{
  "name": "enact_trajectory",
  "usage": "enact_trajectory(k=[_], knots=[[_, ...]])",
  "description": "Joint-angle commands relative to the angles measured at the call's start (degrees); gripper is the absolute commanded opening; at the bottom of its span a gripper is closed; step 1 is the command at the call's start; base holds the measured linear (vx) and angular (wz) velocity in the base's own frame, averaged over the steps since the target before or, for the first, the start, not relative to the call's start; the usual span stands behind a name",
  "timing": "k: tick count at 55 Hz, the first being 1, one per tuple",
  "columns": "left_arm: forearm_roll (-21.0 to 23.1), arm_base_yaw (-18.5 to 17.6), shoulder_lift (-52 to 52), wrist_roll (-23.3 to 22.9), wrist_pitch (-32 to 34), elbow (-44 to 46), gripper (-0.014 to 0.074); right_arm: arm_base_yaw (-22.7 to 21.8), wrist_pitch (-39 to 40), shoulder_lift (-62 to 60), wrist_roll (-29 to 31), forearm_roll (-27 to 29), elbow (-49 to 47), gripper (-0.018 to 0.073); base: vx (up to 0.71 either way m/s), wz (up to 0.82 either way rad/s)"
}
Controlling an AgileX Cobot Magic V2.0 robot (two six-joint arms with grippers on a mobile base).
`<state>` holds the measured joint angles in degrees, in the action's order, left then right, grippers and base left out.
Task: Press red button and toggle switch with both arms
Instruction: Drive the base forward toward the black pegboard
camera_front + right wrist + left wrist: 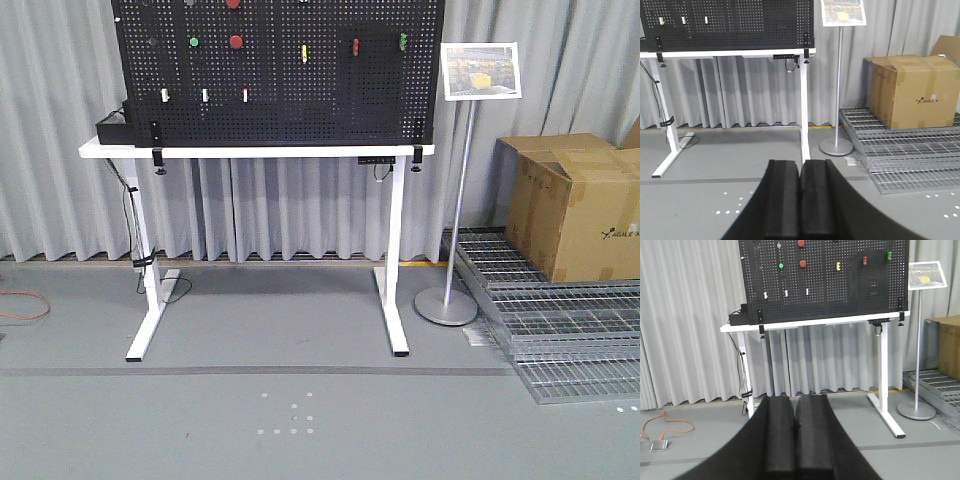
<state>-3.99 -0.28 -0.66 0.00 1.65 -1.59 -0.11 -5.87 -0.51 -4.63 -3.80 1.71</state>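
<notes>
A black pegboard [280, 70] stands on a white table [255, 151], well ahead of both arms. One red button [236, 41] sits near its upper middle, with a second red button [233, 3] at the top edge above it. In the left wrist view the red button [803, 263] is to the right of a small green button [781, 265]. Three small white toggle switches [205, 95] line up lower on the board. My left gripper [794, 400] is shut and empty. My right gripper [800, 164] is shut and empty too; the right wrist view shows only the toggle switches [683, 20].
A sign on a metal stand [448, 300] rises right of the table. Cardboard boxes [575, 205] and metal floor grates [560, 330] fill the right side. Yellow, red and green parts [356, 46] sit on the board's right half. An orange cable [665, 427] lies on the floor at left.
</notes>
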Motion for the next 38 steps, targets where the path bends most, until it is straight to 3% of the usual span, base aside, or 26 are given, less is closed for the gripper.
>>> enact_trajectory(k=[1, 38], knots=[[0.5, -0.2, -0.2, -0.7, 4.8, -0.6, 0.0002, -0.2, 4.5, -0.9, 0.5, -0.1, 0.4, 0.0000, 0.00, 0.00], [0.5, -0.2, -0.2, -0.7, 4.8, -0.6, 0.0002, -0.2, 4.5, -0.9, 0.5, -0.1, 0.4, 0.0000, 0.01, 0.00]])
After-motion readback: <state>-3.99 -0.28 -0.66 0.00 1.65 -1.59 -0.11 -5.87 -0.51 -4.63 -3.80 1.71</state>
